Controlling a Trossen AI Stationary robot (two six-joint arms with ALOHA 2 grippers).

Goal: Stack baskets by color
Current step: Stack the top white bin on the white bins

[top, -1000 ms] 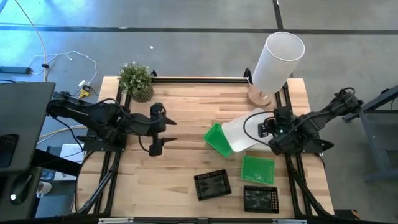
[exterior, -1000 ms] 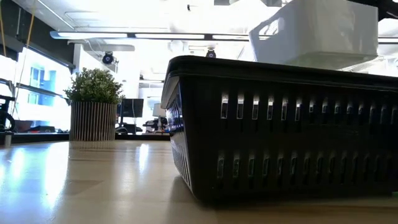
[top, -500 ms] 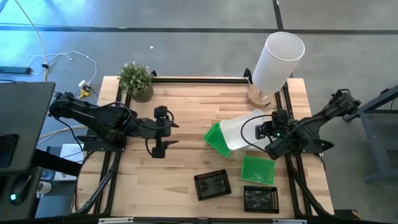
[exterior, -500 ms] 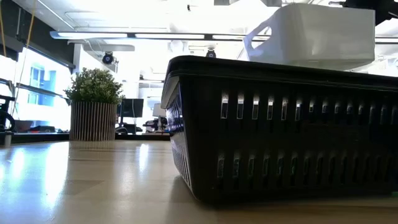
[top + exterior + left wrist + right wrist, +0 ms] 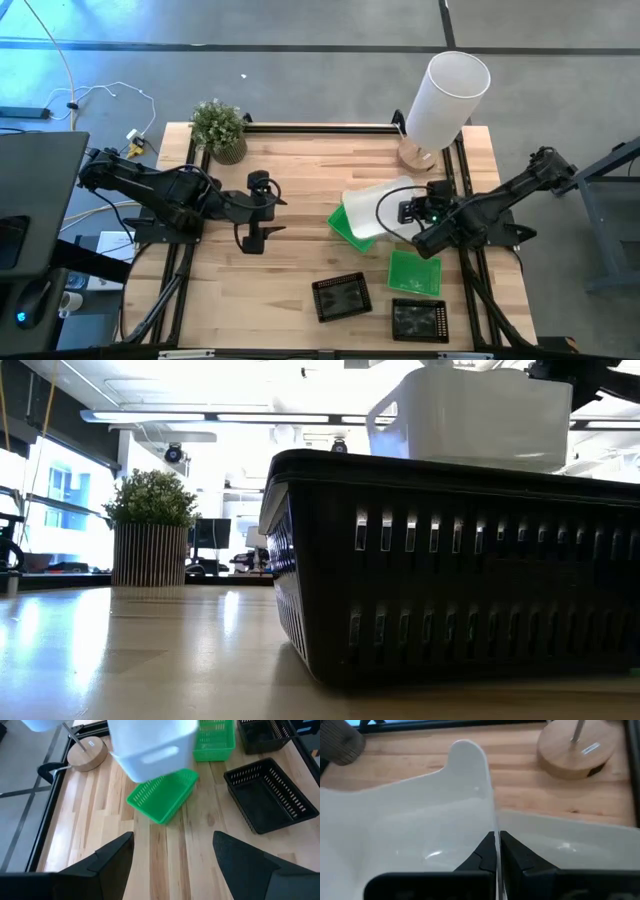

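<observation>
My right gripper (image 5: 408,212) is shut on a white basket (image 5: 375,205) and holds it in the air above a tilted green basket (image 5: 345,226) at mid-table. In the left wrist view the white basket (image 5: 150,745) hangs over that green basket (image 5: 162,795). A second green basket (image 5: 413,272) lies flat on the table nearer the front. Two black baskets (image 5: 342,296) (image 5: 419,319) rest flat at the front edge. Over the table's left half, my left gripper (image 5: 175,865) hovers open with nothing between its fingers. My right gripper pinches a thin side wall of the white basket (image 5: 494,832) between its two fingers, one finger on each face. The fingers come slanting down from the table's right side. The basket is lifted clear and a little tilted, reaching out from the fingers toward the table's left.
A tall white cylinder (image 5: 445,95) on a round wooden foot stands at the far right. A small potted plant (image 5: 220,130) stands at the far left corner. In the low view one black basket (image 5: 450,560) fills the foreground. Bare wood lies between the two arms.
My right gripper has carried the white basket toward the table's left and a little down, so that it now hangs over the green basket at mid-table. The basket has stayed clear of the table throughout.
</observation>
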